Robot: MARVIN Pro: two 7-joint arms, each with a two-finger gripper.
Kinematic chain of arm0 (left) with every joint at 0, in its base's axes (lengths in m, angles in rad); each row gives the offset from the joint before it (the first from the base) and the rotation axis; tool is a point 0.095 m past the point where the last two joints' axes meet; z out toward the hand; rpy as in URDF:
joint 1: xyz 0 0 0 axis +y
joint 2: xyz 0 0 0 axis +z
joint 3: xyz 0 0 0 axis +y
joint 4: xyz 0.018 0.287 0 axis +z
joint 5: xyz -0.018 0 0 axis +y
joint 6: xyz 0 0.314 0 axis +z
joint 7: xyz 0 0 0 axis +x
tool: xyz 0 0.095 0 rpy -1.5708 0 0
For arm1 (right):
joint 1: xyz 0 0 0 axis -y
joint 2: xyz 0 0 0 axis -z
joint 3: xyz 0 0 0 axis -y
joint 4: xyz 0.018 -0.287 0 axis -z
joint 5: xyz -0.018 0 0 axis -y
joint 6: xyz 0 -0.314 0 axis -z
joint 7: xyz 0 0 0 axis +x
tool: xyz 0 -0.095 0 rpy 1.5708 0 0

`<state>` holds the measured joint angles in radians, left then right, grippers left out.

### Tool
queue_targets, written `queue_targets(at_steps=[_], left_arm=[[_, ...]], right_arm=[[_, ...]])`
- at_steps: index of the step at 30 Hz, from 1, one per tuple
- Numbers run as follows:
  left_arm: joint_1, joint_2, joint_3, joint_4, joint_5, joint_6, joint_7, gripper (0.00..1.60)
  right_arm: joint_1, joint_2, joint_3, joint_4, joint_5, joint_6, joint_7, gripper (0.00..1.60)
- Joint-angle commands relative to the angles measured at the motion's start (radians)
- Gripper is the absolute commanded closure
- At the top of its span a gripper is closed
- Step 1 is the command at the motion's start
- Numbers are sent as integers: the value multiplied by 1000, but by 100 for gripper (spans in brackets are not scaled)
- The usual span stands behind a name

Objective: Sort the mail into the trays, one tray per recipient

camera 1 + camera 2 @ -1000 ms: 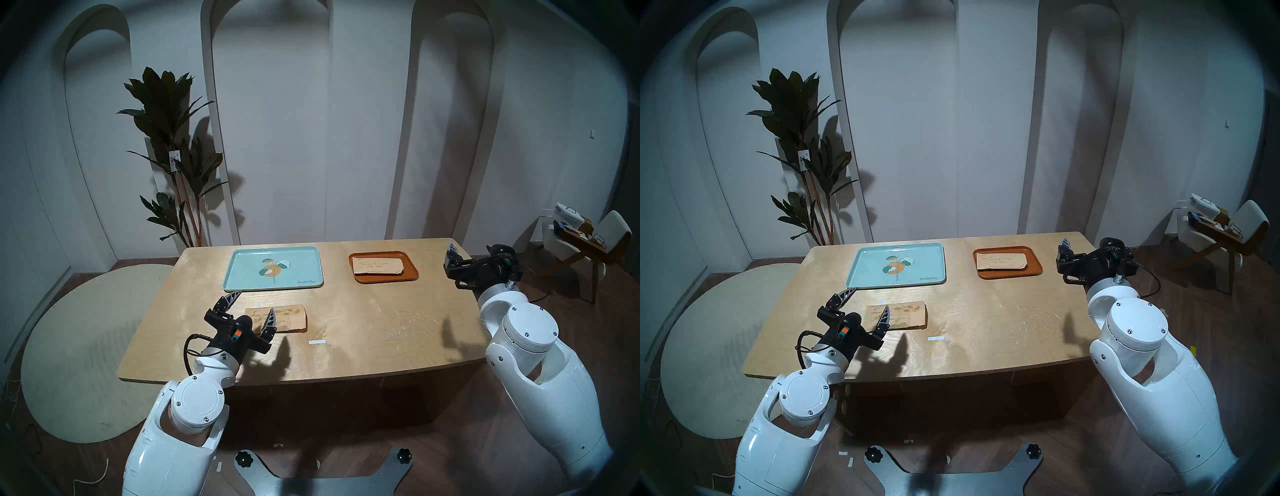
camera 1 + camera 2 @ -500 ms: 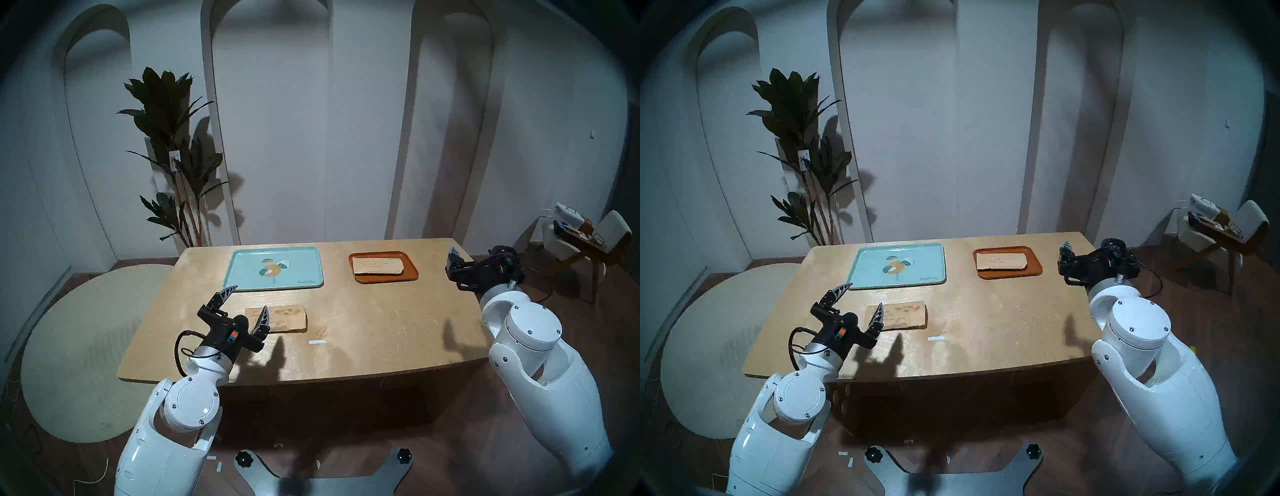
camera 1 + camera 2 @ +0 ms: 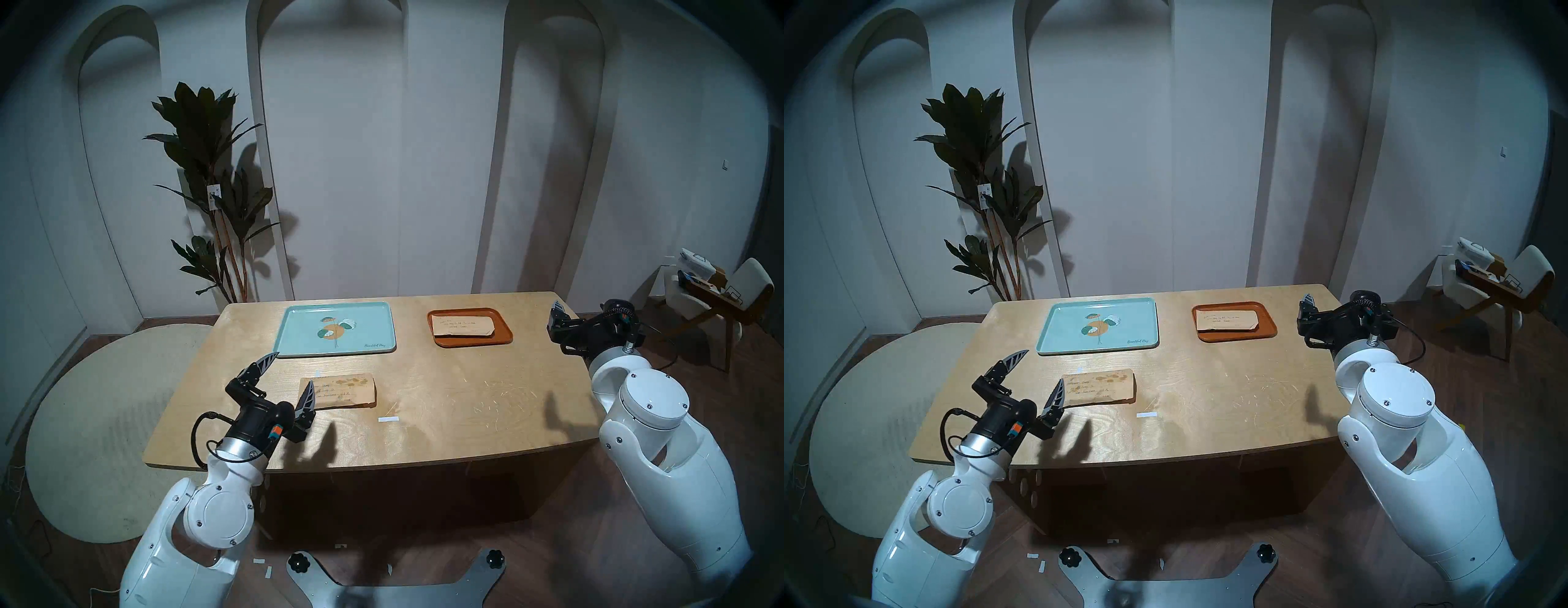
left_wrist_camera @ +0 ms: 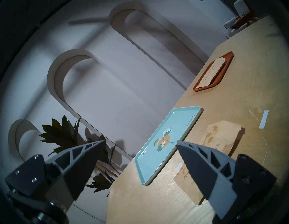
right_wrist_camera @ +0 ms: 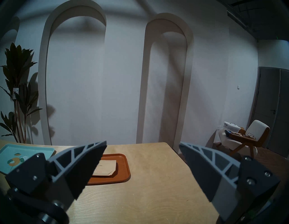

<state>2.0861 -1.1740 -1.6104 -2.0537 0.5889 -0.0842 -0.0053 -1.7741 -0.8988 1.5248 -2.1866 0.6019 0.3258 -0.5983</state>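
The tabletop [image 3: 445, 407] carries the empty teal tray [image 3: 297, 339] far left. The blotched envelope [image 3: 343, 388] lies flat near it. The left claw [image 3: 288, 378] hovers released; the thin envelope may slide when pinched.

Light wood surface [image 3: 445, 382], rounded corners, fine scratches on right half. Far left: mint-teal tray [image 3: 297, 339], leaf-and-orange-circle print. Far right: smaller orange-brown tray [image 3: 505, 335], well apart from teal one. Near left of centre: tan envelope with brown blotches [image 3: 348, 388] flat on wood, just near of teal tray. Small white paper strip [image 3: 389, 419] just right of envelope's near corner.
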Motion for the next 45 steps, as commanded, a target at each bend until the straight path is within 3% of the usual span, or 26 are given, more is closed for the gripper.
queue_targets(at_steps=[1, 2, 8, 11, 12, 13, 15, 17, 22, 30, 37, 45], left_arm=[[95, 95, -121, -59, 23, -61, -48, 0], [130, 128, -141, -74, 17, -71, -56, 0], [196, 186, -256, -108, 29, -136, -144, 0], [212, 235, -299, -114, 26, -163, -202, 0], [194, 206, -291, -110, 50, -166, -216, 0], [216, 252, -320, -119, 24, -176, -245, 0], [210, 262, -331, -126, 39, -175, -290, 0], [191, 269, -320, -130, 73, -143, -318, 0], [90, 200, -208, -136, 131, -38, -305, 0], [3, 149, -67, -140, 185, 91, -291, 0], [-35, 102, 0, -136, 232, 191, -273, 0], [-24, 70, 34, -132, 264, 265, -250, 0]], right_arm=[[8, 1, 4, -18, -1, -7, 3, 0], [8, 1, 4, -18, -1, -7, 3, 0], [8, 2, 3, -18, -1, -7, 3, 0], [8, 3, 3, -18, 0, -8, 3, 0], [8, 3, 4, -18, 0, -8, 3, 0], [8, 3, 4, -19, 0, -8, 4, 0], [8, 3, 4, -19, 0, -9, 4, 0], [7, 3, 4, -19, 0, -9, 5, 0], [7, 3, 4, -19, 0, -9, 5, 0], [7, 3, 4, -18, 0, -9, 5, 0], [7, 4, 5, -19, 0, -10, 5, 0], [6, 4, 5, -20, 1, -11, 6, 0]])
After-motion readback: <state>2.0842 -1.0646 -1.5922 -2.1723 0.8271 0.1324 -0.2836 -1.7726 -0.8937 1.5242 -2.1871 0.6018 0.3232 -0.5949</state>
